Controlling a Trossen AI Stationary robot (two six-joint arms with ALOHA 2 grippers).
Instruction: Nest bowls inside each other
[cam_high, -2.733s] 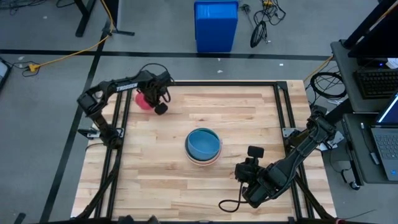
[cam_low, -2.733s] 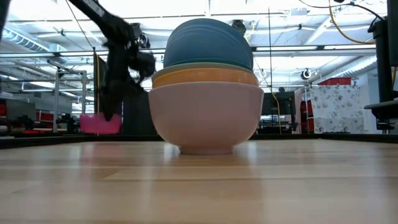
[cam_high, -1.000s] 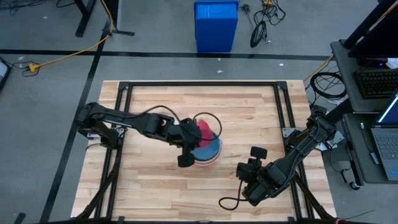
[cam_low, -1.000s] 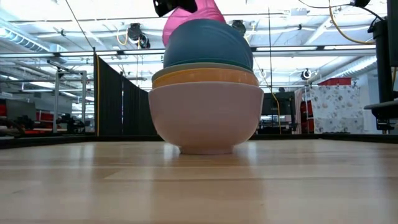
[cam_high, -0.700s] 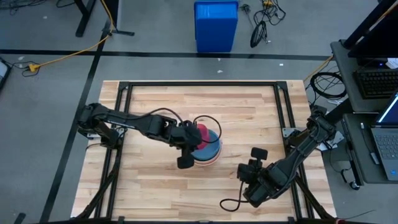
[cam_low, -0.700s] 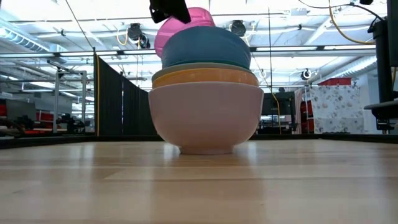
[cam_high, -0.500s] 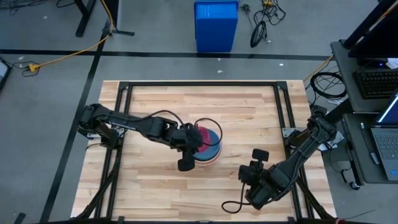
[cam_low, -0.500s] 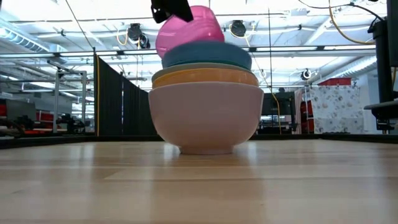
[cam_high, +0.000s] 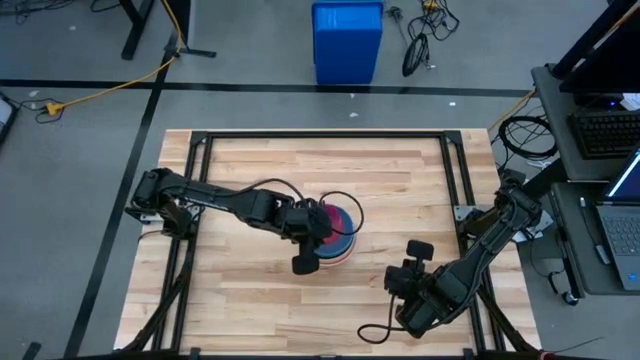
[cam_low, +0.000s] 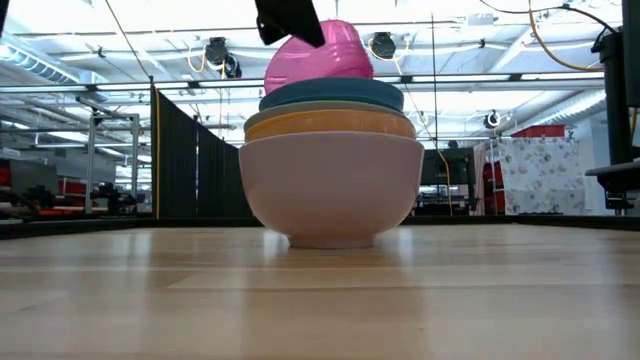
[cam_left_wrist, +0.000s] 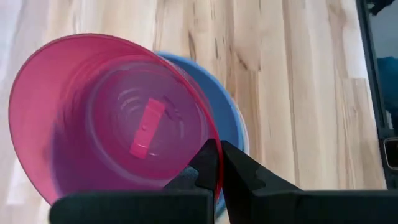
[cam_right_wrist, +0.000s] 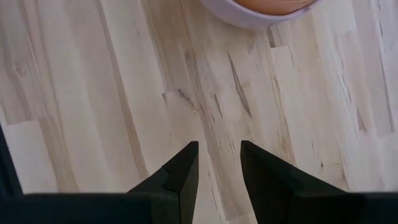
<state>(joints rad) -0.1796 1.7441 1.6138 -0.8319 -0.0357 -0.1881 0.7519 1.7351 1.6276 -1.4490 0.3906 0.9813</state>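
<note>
A stack of nested bowls (cam_high: 340, 243) stands mid-table: pale outer bowl (cam_low: 330, 185), orange (cam_low: 330, 123), teal, then the blue bowl (cam_low: 332, 95) on top. The small magenta bowl (cam_low: 322, 52) is tilted over the blue bowl (cam_left_wrist: 231, 118), its lower part dipping behind the blue rim. My left gripper (cam_high: 312, 232) is shut on the magenta bowl (cam_left_wrist: 112, 118). My right gripper (cam_right_wrist: 217, 163) hangs open over bare wood near the table's near right, short of the stack. My left gripper pinches the magenta bowl's rim (cam_left_wrist: 214, 163), with one finger (cam_left_wrist: 202, 165) inside the bowl and the other outside. The fingers slant down from the table's left side. The bowl sits tilted with its opening toward the gripper, and its lower part is inside the blue bowl.
A tall blue bin (cam_high: 347, 42) stands on the floor beyond the table's far edge. A black frame (cam_high: 320, 135) runs round the tabletop. Bare wood lies on all sides of the stack.
My left gripper has carried the magenta bowl up and well toward the table's near right, over the stack. The bowl now dips into the blue bowl. The blue bowl, which bulged high above the stack, has sunk until only its rim shows.
</note>
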